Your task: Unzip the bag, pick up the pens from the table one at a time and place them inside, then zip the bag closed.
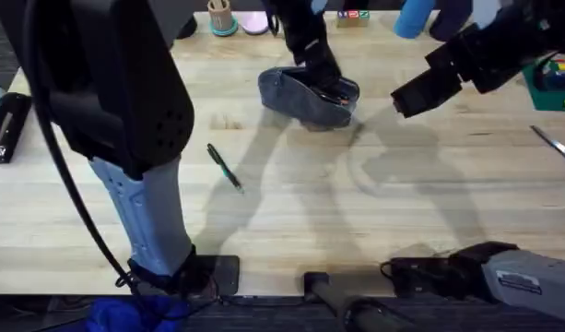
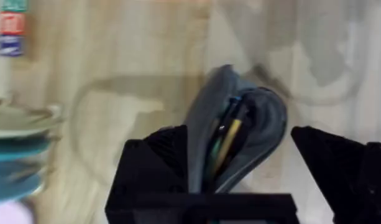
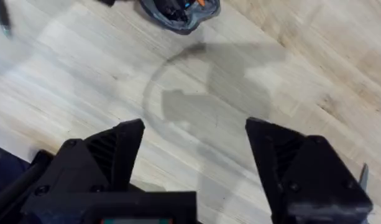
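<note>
Handling-wise the bag (image 2: 240, 140) is soft, light fabric, floppy, likely to sag or slide on the table (image 1: 374, 212) w/o support. Left gripper (image 2: 252, 168) sits right at it, jaws wide, both fingers hovering above the bag, mouth gaping btwn the fingers w/ pens showing inside. Best hold, I'd judge: a fabric edge beside the zipper, not the body. Grey-blue denim look, rounded ends. Right gripper (image 3: 193, 165) is wide open, empty, bag well ahead of it. Farther off lies a thin dark pen (image 1: 225, 167) w/ teal section; light, rolls, pinch mid-shaft.
</note>
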You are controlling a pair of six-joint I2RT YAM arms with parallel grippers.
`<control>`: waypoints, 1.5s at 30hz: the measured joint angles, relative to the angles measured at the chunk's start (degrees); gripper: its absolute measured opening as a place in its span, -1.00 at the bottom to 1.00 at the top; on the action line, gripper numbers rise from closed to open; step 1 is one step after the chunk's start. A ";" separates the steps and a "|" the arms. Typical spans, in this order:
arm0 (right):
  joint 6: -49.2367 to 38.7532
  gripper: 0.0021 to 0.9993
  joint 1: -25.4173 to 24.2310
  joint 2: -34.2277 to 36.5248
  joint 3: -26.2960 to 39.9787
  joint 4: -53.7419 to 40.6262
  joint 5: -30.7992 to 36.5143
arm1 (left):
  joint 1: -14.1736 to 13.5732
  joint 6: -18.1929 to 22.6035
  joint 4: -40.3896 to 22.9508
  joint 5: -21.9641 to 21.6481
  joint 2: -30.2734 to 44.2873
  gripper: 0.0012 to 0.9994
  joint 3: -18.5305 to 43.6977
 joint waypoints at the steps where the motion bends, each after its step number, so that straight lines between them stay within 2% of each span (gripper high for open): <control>1: 0.00 0.99 0.00 0.00 0.00 0.00 0.00 | 0.00 -0.93 -0.02 -1.22 0.00 0.99 1.00; 5: 0.00 0.99 0.00 0.00 0.00 0.00 0.01 | 0.02 -5.57 -0.26 -6.60 0.00 0.99 4.84; 8: 0.00 0.99 0.00 0.00 0.00 0.00 -0.01 | 0.02 -8.45 -1.22 -8.91 0.00 0.99 7.17; 17: 0.00 0.99 0.00 0.00 0.00 0.00 -0.01 | 0.39 -15.61 -7.52 -11.41 0.00 0.99 9.51; 23: 0.00 0.99 0.00 0.00 0.00 0.26 0.00 | 2.31 -20.27 -11.76 -12.66 0.00 1.00 9.51; 35: 0.15 0.99 0.00 0.00 0.00 0.26 0.01 | 6.49 -23.23 -17.47 -13.59 -2.47 1.00 9.49; 45: 0.15 0.99 0.00 0.00 0.00 0.26 0.01 | 8.70 -25.15 -22.21 -15.05 -6.00 1.00 9.58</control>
